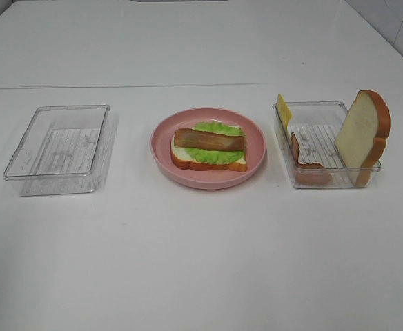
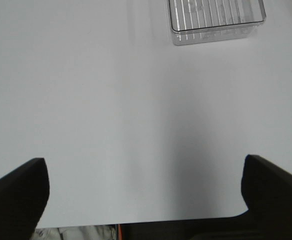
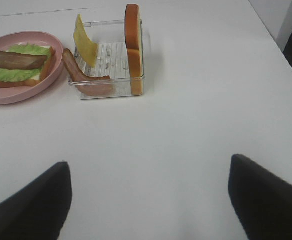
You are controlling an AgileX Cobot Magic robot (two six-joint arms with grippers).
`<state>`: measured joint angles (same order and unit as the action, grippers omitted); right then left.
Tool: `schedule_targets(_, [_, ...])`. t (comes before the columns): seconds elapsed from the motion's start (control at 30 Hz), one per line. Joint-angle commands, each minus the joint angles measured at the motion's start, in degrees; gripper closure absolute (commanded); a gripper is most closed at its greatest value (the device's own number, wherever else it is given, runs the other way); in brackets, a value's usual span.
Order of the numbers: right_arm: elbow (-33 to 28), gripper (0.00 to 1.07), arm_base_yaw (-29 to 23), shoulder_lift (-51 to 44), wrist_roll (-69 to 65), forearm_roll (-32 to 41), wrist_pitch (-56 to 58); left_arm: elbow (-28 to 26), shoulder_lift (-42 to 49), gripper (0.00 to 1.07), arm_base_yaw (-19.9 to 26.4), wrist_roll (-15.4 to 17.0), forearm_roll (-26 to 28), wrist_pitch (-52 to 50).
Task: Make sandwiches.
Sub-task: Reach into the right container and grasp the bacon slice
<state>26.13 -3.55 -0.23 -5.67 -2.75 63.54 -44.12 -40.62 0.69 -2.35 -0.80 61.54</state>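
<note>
A partly built sandwich (image 1: 208, 146) lies on the round pink plate (image 1: 208, 183) at the table's middle: one bread slice, green lettuce and a brown bacon strip on top. It also shows in the right wrist view (image 3: 16, 67). The clear tray (image 1: 326, 181) to the right holds an upright bread slice (image 1: 364, 131), a leaning yellow cheese slice (image 1: 283, 109) and a bacon strip (image 1: 305, 164). My right gripper (image 3: 148, 165) is open and empty, well short of that tray (image 3: 111, 87). My left gripper (image 2: 143, 165) is open and empty over bare table. Neither gripper shows in the high view.
An empty clear tray (image 1: 22, 176) stands at the left of the plate; its near end shows in the left wrist view (image 2: 216, 20). The white table's right edge shows in the right wrist view (image 3: 286, 55).
</note>
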Motion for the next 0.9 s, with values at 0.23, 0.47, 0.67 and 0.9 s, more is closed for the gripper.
schedule_targets(0.23, [-0.11,0.28,-0.11,-1.78,-0.40,-0.34,-0.57,5.39,22.35,0.06,-0.40,-0.40,3.72,2.18])
schedule_targets(0.47, [-0.11,0.28,-0.11,-1.78,-0.40,-0.34,-0.57,6.93,35.52,0.06,-0.40,-1.89,7.22,2.64])
schedule_targets(0.67, [-0.11,0.28,-0.11,-1.78,-0.40,-0.34,-0.57,10.54,41.71,0.06,-0.40,-2.75,8.25,1.09])
schedule_targets(0.9, [-0.11,0.28,-0.11,-1.66,-0.46,-0.29,-0.57,14.55,41.83,0.06,-0.34,-3.44,7.51,0.29])
